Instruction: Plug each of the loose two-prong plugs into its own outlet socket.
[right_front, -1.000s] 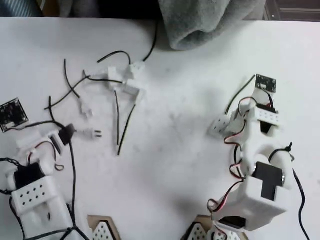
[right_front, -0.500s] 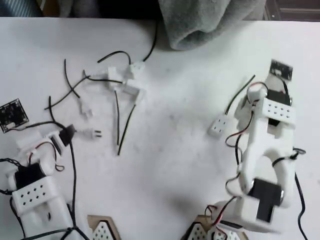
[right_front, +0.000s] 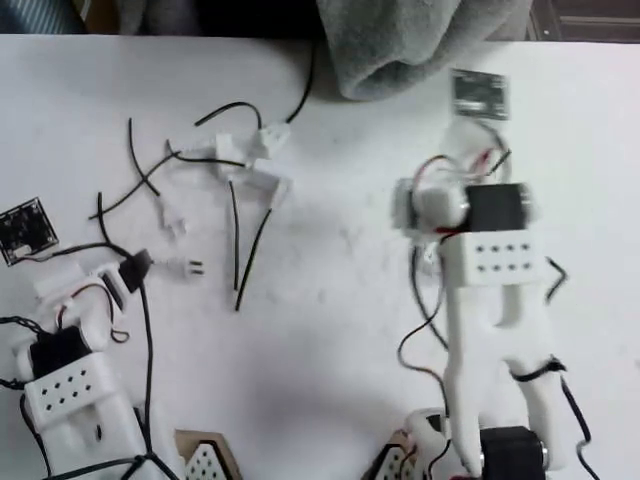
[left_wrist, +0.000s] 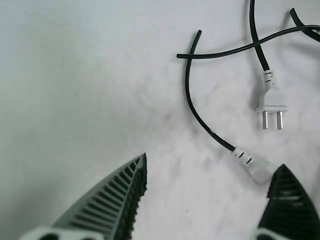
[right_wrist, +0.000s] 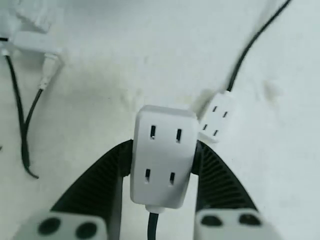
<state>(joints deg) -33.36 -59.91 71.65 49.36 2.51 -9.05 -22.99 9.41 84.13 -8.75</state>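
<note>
Right wrist view shows the right gripper (right_wrist: 164, 145) closed on a white rectangular plastic outlet block (right_wrist: 162, 160) with two pairs of slots and a black cord at its end. A second, smaller white outlet block (right_wrist: 216, 120) on a black cord lies just beside that held block; whether they touch is unclear. From above, a grey folded cloth (right_front: 400, 45) sits near the held block at the edge of the white surface (right_front: 340, 300). Well apart from the held block, the left gripper (left_wrist: 213, 161) stands open over two white two-prong plugs on black cords, one with its silver prongs showing (left_wrist: 270, 102), the other (left_wrist: 255, 167) partly hidden by a gripper finger.
</note>
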